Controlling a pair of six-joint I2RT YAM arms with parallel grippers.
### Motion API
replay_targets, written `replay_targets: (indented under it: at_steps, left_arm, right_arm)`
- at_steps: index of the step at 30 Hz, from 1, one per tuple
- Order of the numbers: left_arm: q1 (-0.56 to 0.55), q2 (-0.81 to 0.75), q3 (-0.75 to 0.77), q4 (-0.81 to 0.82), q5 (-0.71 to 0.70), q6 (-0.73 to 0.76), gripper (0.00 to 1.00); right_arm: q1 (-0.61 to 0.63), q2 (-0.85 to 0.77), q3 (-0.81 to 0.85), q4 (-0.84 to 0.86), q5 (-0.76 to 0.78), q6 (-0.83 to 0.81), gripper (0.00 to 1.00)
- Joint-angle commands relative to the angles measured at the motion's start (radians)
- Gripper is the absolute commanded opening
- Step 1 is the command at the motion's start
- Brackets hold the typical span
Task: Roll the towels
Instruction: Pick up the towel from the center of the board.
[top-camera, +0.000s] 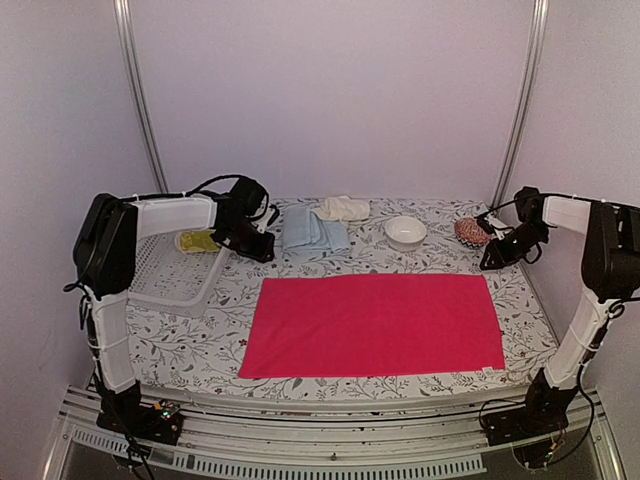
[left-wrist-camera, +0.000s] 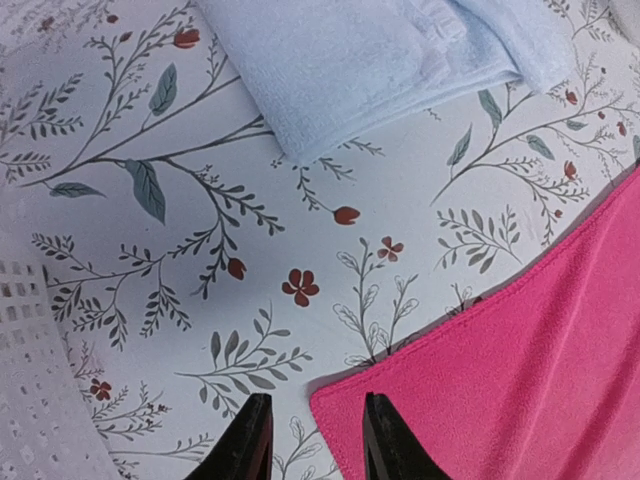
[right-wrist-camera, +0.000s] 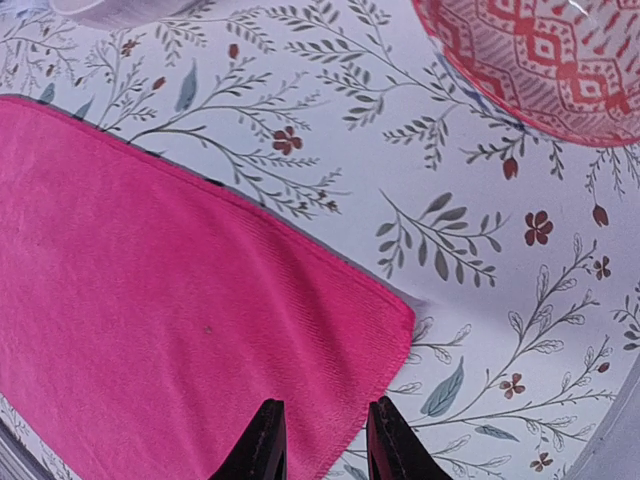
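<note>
While the hot pink towel (top-camera: 372, 325) lies spread flat and unrolled on the floral-print covering of the counter (top-camera: 220, 345), both arms reach toward its far corners.

The left gripper (left-wrist-camera: 315, 435) hangs over the pink towel's far left corner. Its two dark fingers stand a narrow gap apart with nothing between them, one over the bare floral print and the other over the towel's corner. Whether the tips touch the cloth cannot be told from the wrist view.

The right gripper (right-wrist-camera: 322, 435) hangs over the pink towel's far right corner. It is likewise parted only narrowly and clamps nothing, and the towel's hemmed edge runs beneath the fingers. The corner itself lies flat on the covering.

The other towels sit away from the pink one:
- The light blue towel (top-camera: 312, 232) lies folded just beyond the pink towel's far left corner, with a strip of floral print between them.
- The cream towel (top-camera: 342, 208) sits bunched farther back from the pink towel's far edge, near the back wall.
- The yellow-green towel (top-camera: 197, 241) rests inside a white perforated basket (top-camera: 175, 285) to the left of the pink towel.

A white bowl (top-camera: 405, 232) stands beyond the pink towel's far edge, right of its middle. A red-and-white patterned bowl (top-camera: 470, 232) sits beyond its far right corner, close to the right gripper.
</note>
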Motion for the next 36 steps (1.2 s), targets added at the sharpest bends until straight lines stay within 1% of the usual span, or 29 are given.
replay_targets:
  at_steps: [1,3,7,12,16,19,23,25,27,28,32,36]
  left_arm:
    - [-0.004,0.023,-0.004,0.022,0.085,0.029,0.36]
    - [-0.004,0.026,-0.004,0.024,0.080,0.013,0.38]
    - [-0.004,0.034,0.008,0.025,0.068,0.010,0.38]
    - [-0.005,0.026,0.009,0.016,0.055,0.014,0.38]
    - [-0.005,0.005,-0.013,0.017,0.032,0.006,0.37]
    - [-0.005,-0.002,-0.026,0.017,0.049,0.006,0.37]
    - [-0.005,0.008,-0.030,0.016,0.068,-0.013,0.36]
    - [-0.006,0.009,-0.040,0.030,0.063,-0.033,0.36]
    - [-0.011,0.011,-0.045,0.052,0.057,-0.033,0.36]
    - [-0.013,0.012,-0.042,0.058,0.040,-0.033,0.36]
    - [-0.017,0.011,-0.046,0.070,-0.014,-0.021,0.36]
    - [-0.016,0.033,-0.052,0.080,-0.048,-0.035,0.37]
  right_arm:
    - [-0.041,0.074,0.031,0.045,0.027,0.014,0.30]
    - [-0.040,0.104,0.032,0.065,0.037,-0.001,0.30]
    - [-0.040,0.167,0.048,0.103,0.055,0.001,0.31]
    - [-0.041,0.225,0.071,0.112,0.029,0.017,0.31]
    - [-0.041,0.247,0.074,0.113,0.051,0.025,0.31]
    - [-0.041,0.251,0.068,0.114,0.055,0.031,0.30]
    - [-0.041,0.270,0.066,0.096,0.026,0.020,0.24]
    - [-0.040,0.273,0.056,0.081,-0.006,0.011,0.22]
    - [-0.035,0.264,0.035,0.092,-0.001,-0.008,0.20]
    - [-0.035,0.264,0.027,0.102,0.019,-0.014,0.18]
    - [-0.034,0.276,0.030,0.134,0.066,-0.025,0.04]
    - [-0.034,0.271,0.043,0.189,0.071,0.011,0.03]
